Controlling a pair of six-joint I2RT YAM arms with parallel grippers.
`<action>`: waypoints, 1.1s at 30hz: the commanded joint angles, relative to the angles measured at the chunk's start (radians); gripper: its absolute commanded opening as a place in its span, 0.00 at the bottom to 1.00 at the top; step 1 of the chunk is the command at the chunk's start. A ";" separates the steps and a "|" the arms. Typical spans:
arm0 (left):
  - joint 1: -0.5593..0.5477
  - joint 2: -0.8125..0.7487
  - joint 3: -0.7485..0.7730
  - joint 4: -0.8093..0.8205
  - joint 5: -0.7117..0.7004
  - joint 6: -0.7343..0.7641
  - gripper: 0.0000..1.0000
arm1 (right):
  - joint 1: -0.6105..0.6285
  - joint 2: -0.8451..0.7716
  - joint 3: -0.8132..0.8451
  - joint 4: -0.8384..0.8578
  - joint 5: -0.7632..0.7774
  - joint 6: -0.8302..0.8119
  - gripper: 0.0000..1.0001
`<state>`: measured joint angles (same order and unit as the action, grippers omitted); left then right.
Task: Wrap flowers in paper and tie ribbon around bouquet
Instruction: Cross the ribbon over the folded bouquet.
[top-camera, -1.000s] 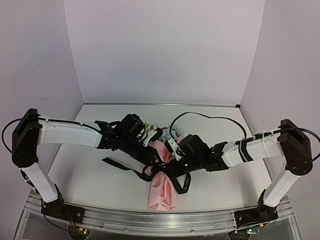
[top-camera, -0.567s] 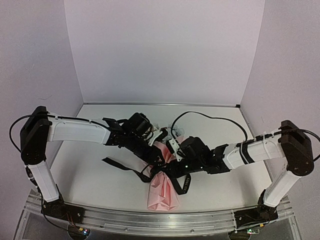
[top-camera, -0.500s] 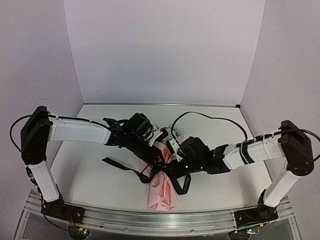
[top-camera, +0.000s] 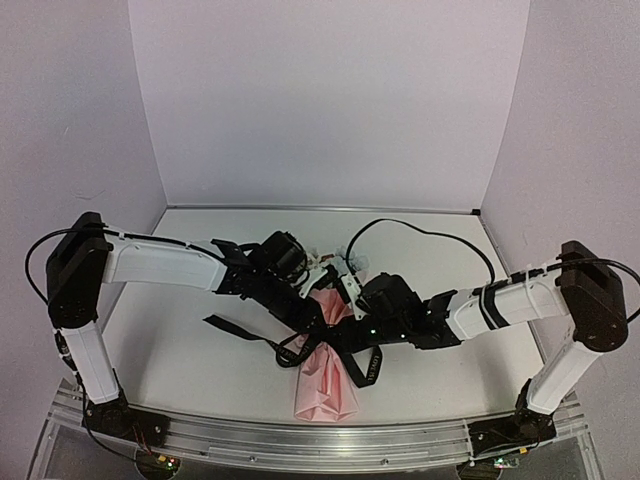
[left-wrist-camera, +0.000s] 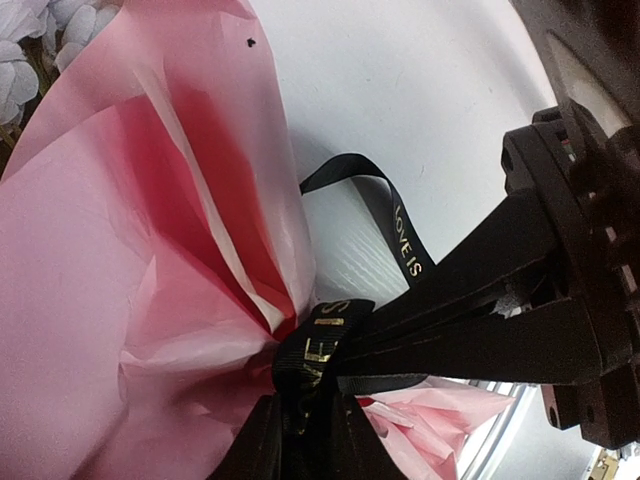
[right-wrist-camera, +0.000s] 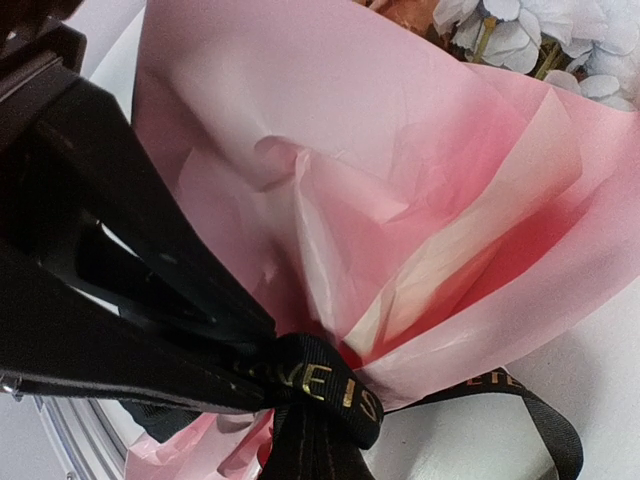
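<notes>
The bouquet lies mid-table with its flowers (top-camera: 345, 262) pointing away and the pale pink paper (top-camera: 325, 378) flaring toward me. The black gold-lettered ribbon (top-camera: 362, 368) circles the paper's pinched waist, and its tails trail left and toward me. Both grippers meet at that waist. My left gripper (left-wrist-camera: 305, 415) is shut on the ribbon (left-wrist-camera: 320, 345) at the knot. My right gripper (right-wrist-camera: 310, 440) is shut on the ribbon (right-wrist-camera: 335, 385) from the opposite side. Pale blooms (left-wrist-camera: 20, 40) show past the paper (left-wrist-camera: 120, 250); the same flowers (right-wrist-camera: 560, 40) show above the paper (right-wrist-camera: 330, 150).
A black cable (top-camera: 430, 235) loops across the white table (top-camera: 180, 370) behind the right arm. Lilac walls close in the back and both sides. An aluminium rail (top-camera: 300, 437) runs along the near edge.
My left arm has reached further right to the bouquet's waist and its jaws have narrowed onto the ribbon. The right arm and the bouquet have hardly moved.
</notes>
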<state>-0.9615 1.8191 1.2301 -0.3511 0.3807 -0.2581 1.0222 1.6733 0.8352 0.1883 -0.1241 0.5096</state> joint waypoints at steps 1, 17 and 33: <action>-0.005 0.000 0.025 0.001 0.026 0.012 0.12 | 0.007 -0.028 -0.003 0.039 0.022 0.012 0.00; -0.005 -0.086 -0.030 0.088 0.004 -0.031 0.00 | 0.007 -0.019 -0.020 0.068 0.043 0.026 0.00; -0.005 -0.135 -0.084 0.173 0.035 -0.065 0.00 | 0.005 0.002 -0.017 0.144 0.113 0.014 0.00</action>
<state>-0.9615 1.7385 1.1615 -0.2404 0.3941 -0.3105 1.0222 1.6733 0.8173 0.2759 -0.0655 0.5274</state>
